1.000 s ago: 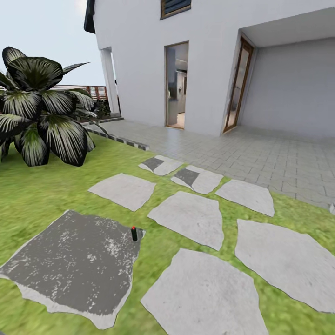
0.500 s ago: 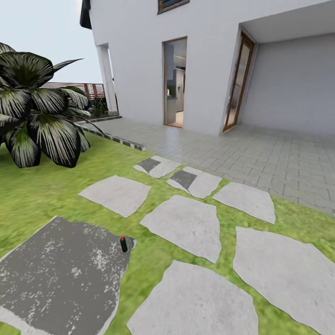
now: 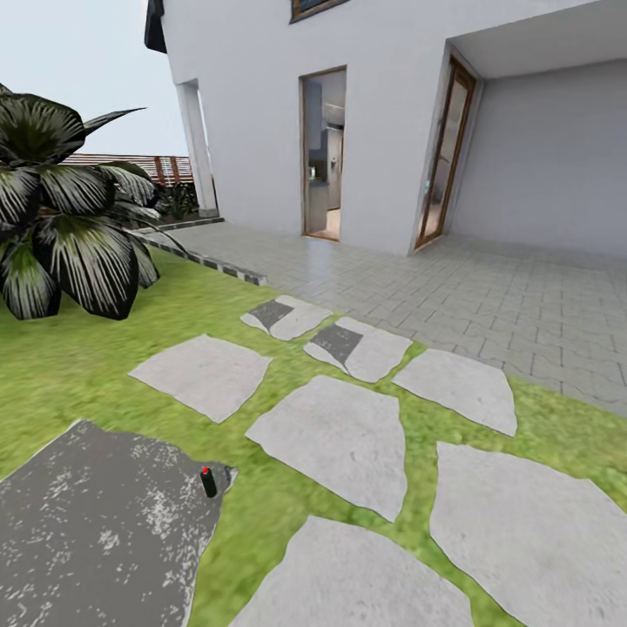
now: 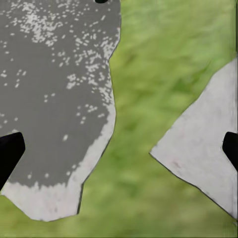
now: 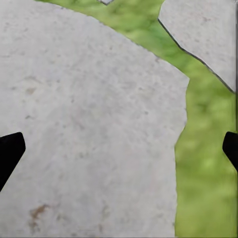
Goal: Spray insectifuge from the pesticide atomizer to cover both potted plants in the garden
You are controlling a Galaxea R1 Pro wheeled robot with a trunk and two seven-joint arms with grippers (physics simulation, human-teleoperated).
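Observation:
The pesticide atomizer (image 3: 208, 482), a small dark bottle with a red cap, stands upright on the edge of a dark grey paver (image 3: 96, 531) in the garden lawn, low and left in the head view. My left gripper (image 4: 119, 151) hangs open above that dark paver's (image 4: 54, 89) edge and the grass, its fingertips (image 4: 10, 154) far apart. A dark rounded shape (image 4: 101, 1) at the picture's rim may be the atomizer. Over a pale paver (image 5: 89, 124), my right gripper (image 5: 119, 151) is open too, holding nothing. One of the potted plants is in view.
A big dark leafy potted plant stands on the lawn at the left. Pale stone pavers (image 3: 335, 435) lead across the grass to a tiled terrace (image 3: 488, 296) and a white house with an open doorway (image 3: 322, 152). A wooden fence (image 3: 131, 165) runs behind.
The whole head view has shifted: the camera has moved forward and nearer the ground things. The atomizer and the dark paver now sit lower and further left in the picture.

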